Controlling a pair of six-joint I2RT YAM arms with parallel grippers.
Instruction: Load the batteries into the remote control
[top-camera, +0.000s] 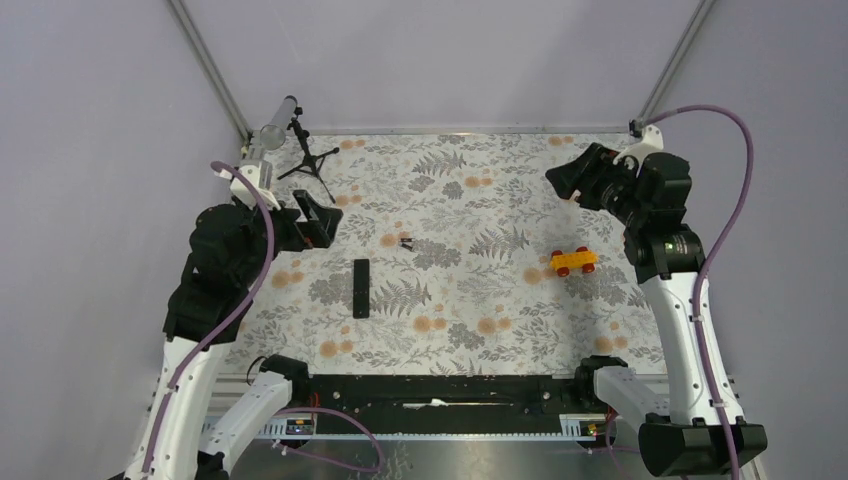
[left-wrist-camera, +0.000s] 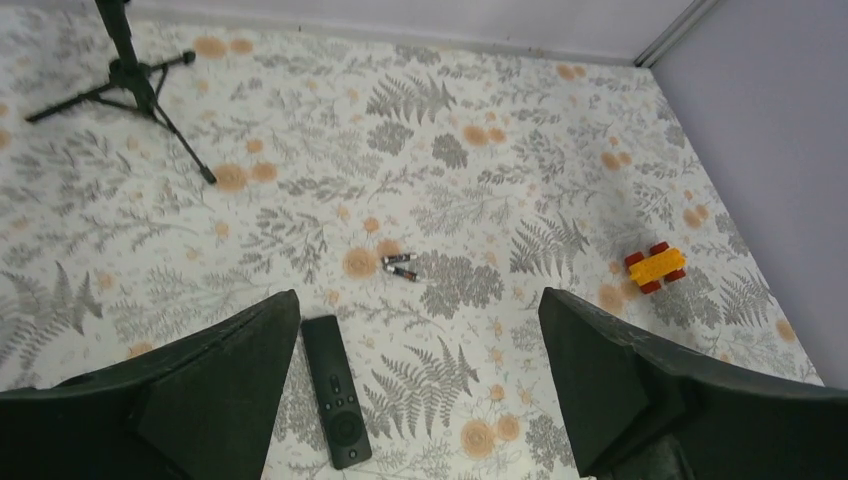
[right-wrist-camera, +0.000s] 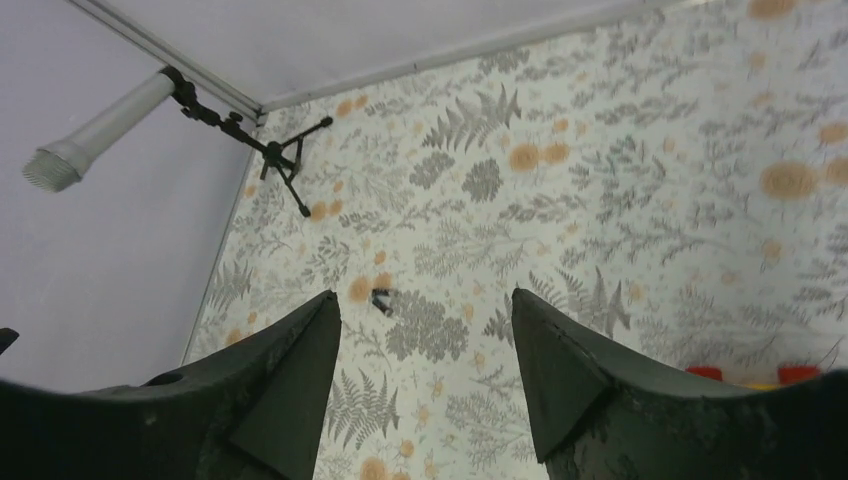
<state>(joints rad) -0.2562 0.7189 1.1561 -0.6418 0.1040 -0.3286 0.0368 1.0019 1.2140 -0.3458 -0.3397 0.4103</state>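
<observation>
Two batteries (top-camera: 405, 242) lie side by side on the floral table (top-camera: 500, 200), both outside the single remote control (top-camera: 361, 288), which rests flat just near-left of them, left of centre. One yellow toy car (top-camera: 573, 261) sits to the right, and one black tripod (top-camera: 305, 160) stands at the far left corner. The left gripper (left-wrist-camera: 417, 305) and right gripper (right-wrist-camera: 422, 300) hover with jaws spread, holding nothing.
</observation>
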